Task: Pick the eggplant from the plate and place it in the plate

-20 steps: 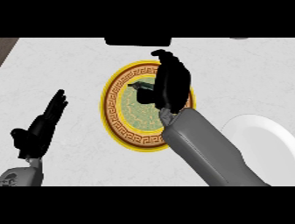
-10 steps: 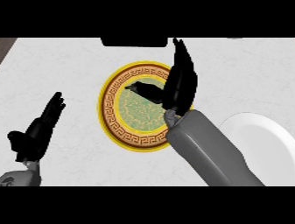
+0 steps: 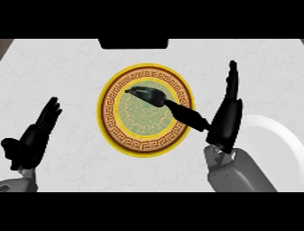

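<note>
While your right hand [image 3: 226, 113] moved off right of the patterned plate [image 3: 114, 131], fingers straight, the eggplant [image 3: 151, 95] stayed ungrasped; your left hand [image 3: 34, 135] rested open.

1 head view, steeply down on counter [image 3: 61, 67], close
</note>
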